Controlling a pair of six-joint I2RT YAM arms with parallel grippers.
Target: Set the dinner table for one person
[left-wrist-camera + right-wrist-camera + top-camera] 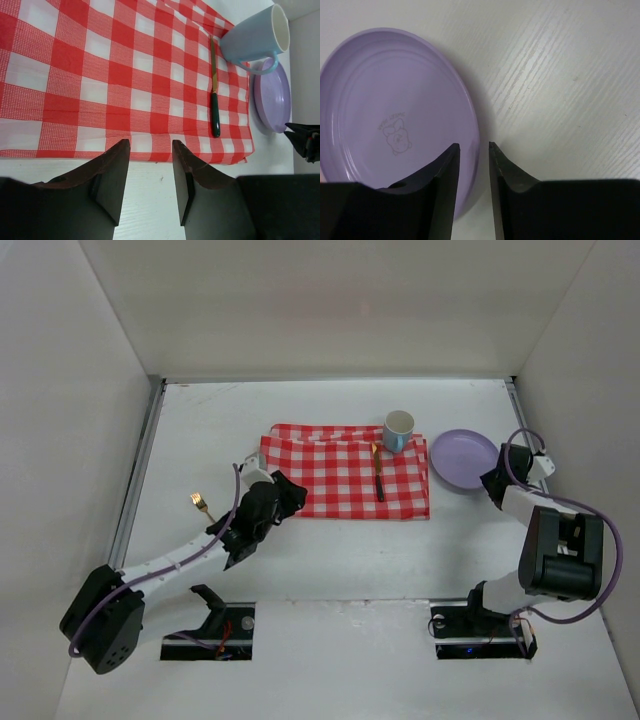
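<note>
The white dinner table (200,430) carries a red-and-white checkered cloth (345,480). A green-handled knife (378,475) lies on the cloth, and a light blue mug (398,430) stands at its far right corner. A purple plate (464,458) lies right of the cloth. A gold fork (202,504) lies left of it. My left gripper (285,495) is open and empty over the cloth's near left part (150,145). My right gripper (493,485) is narrowly open, its jaws astride the plate's near right rim (473,146), one finger over the plate (395,110).
Grey rails run along the left (140,470) and right (515,400) table sides, with white walls beyond them. The left wrist view also shows the cloth (100,75), knife (214,95), mug (255,37), plate (272,95) and the right gripper (302,140).
</note>
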